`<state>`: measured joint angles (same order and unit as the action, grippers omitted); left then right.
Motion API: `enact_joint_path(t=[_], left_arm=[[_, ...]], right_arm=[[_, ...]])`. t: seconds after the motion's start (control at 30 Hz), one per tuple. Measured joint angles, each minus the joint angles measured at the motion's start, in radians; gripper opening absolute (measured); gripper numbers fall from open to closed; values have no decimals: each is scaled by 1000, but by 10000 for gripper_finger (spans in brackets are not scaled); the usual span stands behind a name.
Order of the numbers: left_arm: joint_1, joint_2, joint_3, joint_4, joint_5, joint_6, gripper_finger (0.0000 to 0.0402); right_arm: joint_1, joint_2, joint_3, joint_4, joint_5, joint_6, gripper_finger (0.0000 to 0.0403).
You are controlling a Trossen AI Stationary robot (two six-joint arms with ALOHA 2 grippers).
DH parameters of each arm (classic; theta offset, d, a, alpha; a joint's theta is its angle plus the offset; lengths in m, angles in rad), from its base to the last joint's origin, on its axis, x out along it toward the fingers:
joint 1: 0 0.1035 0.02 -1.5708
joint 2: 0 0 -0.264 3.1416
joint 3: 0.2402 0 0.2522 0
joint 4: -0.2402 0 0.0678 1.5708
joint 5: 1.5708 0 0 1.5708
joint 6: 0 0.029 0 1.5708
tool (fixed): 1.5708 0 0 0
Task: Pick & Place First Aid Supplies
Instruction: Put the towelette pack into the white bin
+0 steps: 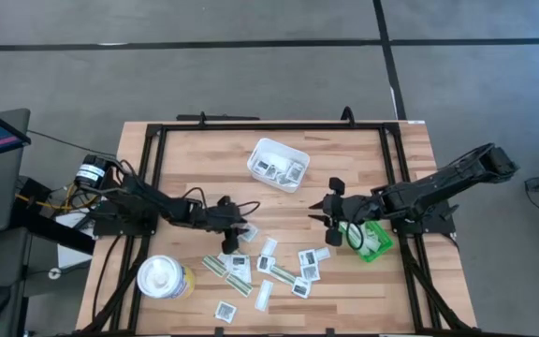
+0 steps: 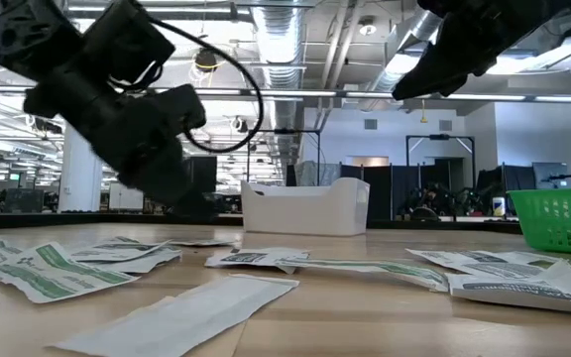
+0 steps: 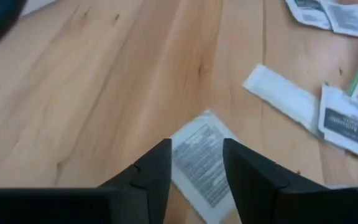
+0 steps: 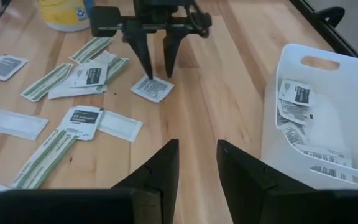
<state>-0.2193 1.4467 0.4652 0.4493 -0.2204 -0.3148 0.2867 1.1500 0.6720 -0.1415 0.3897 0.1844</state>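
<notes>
Several flat packets lie scattered on the wooden table (image 1: 279,267): square white ones with grey print and narrow white-and-olive strips. My left gripper (image 1: 239,227) points down, open, over one square packet (image 3: 197,165) that lies flat and apart from the rest. Its fingers stand either side of that packet (image 4: 154,90). My right gripper (image 1: 321,208) hovers open above the table's middle, between the white tray (image 1: 260,150) and the green bin (image 1: 374,245). It holds nothing, and its fingers (image 4: 166,162) point toward the left arm. My left gripper comes at the square packet from above with open fingers, its fingertips (image 4: 168,73) at the packet's far edge (image 4: 156,79). I cannot tell whether they touch it. The packet lies flat on the table.
The white tray (image 4: 278,68) holds several square packets. A white-and-yellow tub (image 1: 165,278) stands near the table's near-left corner. The green bin (image 2: 563,218) sits by the right edge. A black frame rail (image 1: 269,126) runs round the table. Bare wood lies between the two grippers.
</notes>
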Motion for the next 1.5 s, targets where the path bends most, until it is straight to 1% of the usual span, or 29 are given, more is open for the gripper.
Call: enact_joint_path(t=[0.17,0.4,0.5,0.57,0.73,0.8,0.87,1.0,1.07,1.13,1.2,1.33,1.5], left_arm=[[9,0,-22,4,-84,-1,157],[36,6,-23,45,-72,-3,151],[28,49,-23,99,-39,-8,149],[22,92,-23,125,-36,-8,149],[21,183,-18,177,-74,-4,147],[21,196,-17,185,-83,6,137],[22,194,-18,189,-82,31,114],[26,166,-20,191,-73,74,44],[31,150,-25,200,-89,77,13],[31,145,-26,236,-118,110,8],[31,130,-25,320,-152,177,9],[52,113,-16,413,-158,292,5],[156,100,66,488,-162,443,6]], right_arm=[[-2,0,0,0,0,0,102],[-1,0,0,0,1,0,102],[-1,0,0,0,2,0,102],[-1,0,0,0,2,0,102],[-1,0,0,0,2,0,102],[-1,0,0,-1,2,0,102],[-1,0,0,-1,2,0,102],[-1,0,0,-1,2,0,102],[-1,0,0,-1,2,0,102],[-2,0,0,0,2,0,102],[-3,0,0,0,2,0,102],[-10,0,0,0,2,0,102],[-29,0,0,3,2,0,102]])
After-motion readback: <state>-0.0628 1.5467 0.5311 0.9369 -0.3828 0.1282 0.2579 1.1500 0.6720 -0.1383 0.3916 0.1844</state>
